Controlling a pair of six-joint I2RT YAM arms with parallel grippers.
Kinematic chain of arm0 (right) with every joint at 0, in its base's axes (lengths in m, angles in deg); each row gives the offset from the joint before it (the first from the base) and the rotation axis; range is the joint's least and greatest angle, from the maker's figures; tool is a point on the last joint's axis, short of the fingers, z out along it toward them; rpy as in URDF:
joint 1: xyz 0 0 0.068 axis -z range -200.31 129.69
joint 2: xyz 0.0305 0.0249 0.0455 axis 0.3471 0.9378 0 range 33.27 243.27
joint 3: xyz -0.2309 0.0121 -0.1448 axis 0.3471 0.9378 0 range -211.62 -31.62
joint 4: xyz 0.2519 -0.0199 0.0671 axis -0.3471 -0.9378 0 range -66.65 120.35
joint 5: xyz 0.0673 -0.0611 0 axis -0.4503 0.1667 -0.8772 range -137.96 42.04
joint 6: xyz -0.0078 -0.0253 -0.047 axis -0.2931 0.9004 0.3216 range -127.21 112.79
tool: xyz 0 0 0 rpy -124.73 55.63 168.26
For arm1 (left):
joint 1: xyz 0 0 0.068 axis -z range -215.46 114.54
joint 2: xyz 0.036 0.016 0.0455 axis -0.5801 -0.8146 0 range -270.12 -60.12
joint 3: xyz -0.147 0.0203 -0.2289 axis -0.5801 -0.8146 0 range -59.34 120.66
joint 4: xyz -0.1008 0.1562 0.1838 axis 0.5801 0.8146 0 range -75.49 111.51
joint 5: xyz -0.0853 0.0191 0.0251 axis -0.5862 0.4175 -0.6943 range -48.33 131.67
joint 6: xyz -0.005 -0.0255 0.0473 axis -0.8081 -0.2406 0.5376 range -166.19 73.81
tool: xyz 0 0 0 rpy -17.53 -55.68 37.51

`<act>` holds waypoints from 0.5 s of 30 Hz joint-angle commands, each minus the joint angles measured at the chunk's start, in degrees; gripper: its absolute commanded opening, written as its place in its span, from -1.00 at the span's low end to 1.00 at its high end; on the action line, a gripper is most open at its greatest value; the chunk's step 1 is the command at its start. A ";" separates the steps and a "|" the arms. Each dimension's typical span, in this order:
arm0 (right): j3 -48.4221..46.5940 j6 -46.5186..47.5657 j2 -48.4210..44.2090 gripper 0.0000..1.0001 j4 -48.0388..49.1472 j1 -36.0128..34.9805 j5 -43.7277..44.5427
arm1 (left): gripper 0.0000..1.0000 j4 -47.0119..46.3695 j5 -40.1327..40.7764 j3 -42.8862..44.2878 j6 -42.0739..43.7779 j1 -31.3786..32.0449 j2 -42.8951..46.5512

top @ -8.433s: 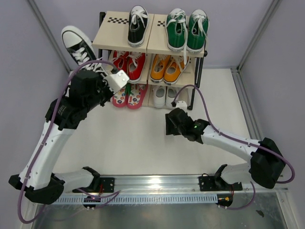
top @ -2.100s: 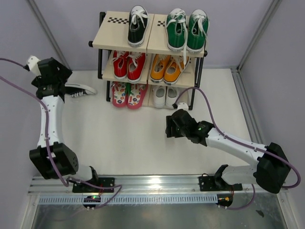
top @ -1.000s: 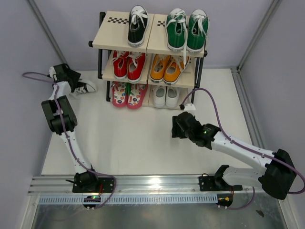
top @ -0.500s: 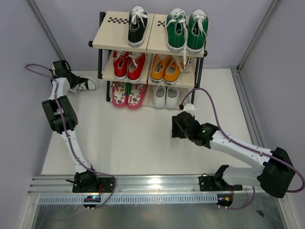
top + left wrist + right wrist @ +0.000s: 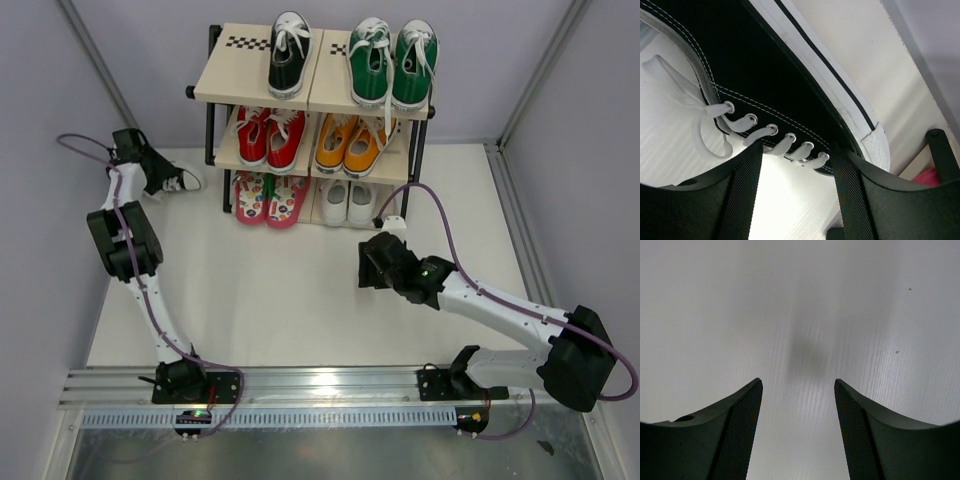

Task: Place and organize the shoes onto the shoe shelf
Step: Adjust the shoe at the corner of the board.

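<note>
The shoe shelf [image 5: 236,88] stands at the back. Its top boards carry one black white-laced sneaker [image 5: 289,52] and the green pair [image 5: 392,62]. The pink flip-flops [image 5: 270,198] and the small white shoes [image 5: 348,203] sit on the lowest tier. A second black sneaker [image 5: 180,182] [image 5: 765,85] lies on its side on the table left of the shelf. My left gripper [image 5: 157,172] [image 5: 796,150] is open right at its laces, with the laced edge between the fingers. My right gripper [image 5: 368,268] [image 5: 797,385] hangs open over bare table before the shelf, holding nothing.
A red pair [image 5: 270,135] and an orange pair [image 5: 352,143] fill the middle tier. The grey side wall [image 5: 60,150] runs close behind my stretched left arm. A black shelf leg [image 5: 942,150] shows just past the sneaker's toe.
The black sneaker, held up beside the shelf earlier, now lies on the table at the left. In the last second my left gripper moved closer to it. The right arm barely moved.
</note>
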State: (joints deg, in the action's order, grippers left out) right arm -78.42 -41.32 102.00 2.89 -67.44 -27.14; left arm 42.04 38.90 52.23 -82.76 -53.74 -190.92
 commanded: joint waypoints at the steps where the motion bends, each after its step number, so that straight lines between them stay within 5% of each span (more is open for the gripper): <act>1: -2.67 0.80 0.18 0.28 1.71 0.03 0.28 | 0.20 -0.98 -0.49 0.14 1.95 2.19 4.06; 15: -2.59 0.71 0.18 0.28 0.83 0.03 1.41 | 0.46 -2.21 7.59 3.22 0.19 8.09 2.65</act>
State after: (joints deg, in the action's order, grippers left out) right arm -79.04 -40.95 102.05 2.85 -67.44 -27.12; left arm 41.01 41.63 54.50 -81.78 -44.60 -190.53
